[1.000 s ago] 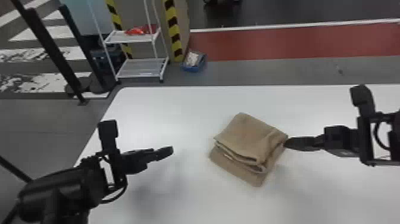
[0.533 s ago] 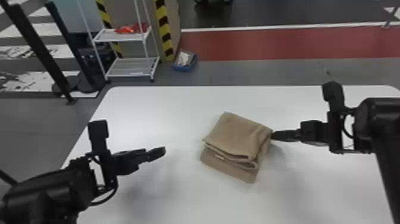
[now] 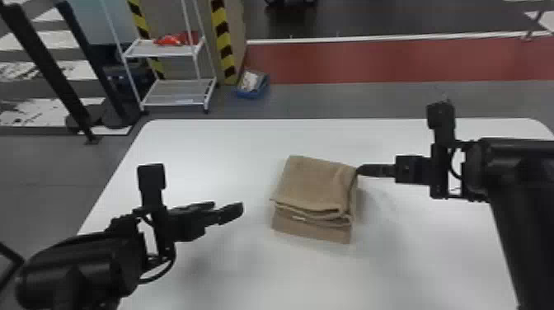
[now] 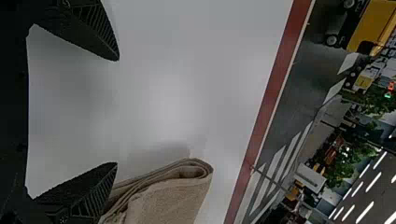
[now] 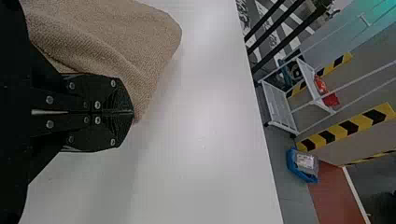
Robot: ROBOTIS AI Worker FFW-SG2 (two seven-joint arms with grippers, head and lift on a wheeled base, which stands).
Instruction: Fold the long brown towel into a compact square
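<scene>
Brown towel [image 3: 313, 185], folded into a thick, layered square, lies near the middle of the white table [image 3: 206, 152] in front of you. Your right gripper [image 3: 360, 170] comes in from the right, its fingertips touching the towel's far right corner. In the right wrist view its two fingers are closed together against the fabric; you cannot tell whether any cloth is pinched between them. Your left gripper [image 3: 228, 207] is to the left of the towel and apart from it, its jaws wide open and empty. The towel sits between the two grippers, with the right one blocking that corner. Beyond the table's far edge, toward your left, stand a white shelf rack [image 3: 177, 92] with a red item [image 3: 171, 40] on it, a black-and-yellow striped edge [image 3: 222, 37], and dark posts [image 3: 49, 68]. A blue bin [image 3: 252, 94] rests on the floor beside a red floor strip [image 3: 371, 62].
</scene>
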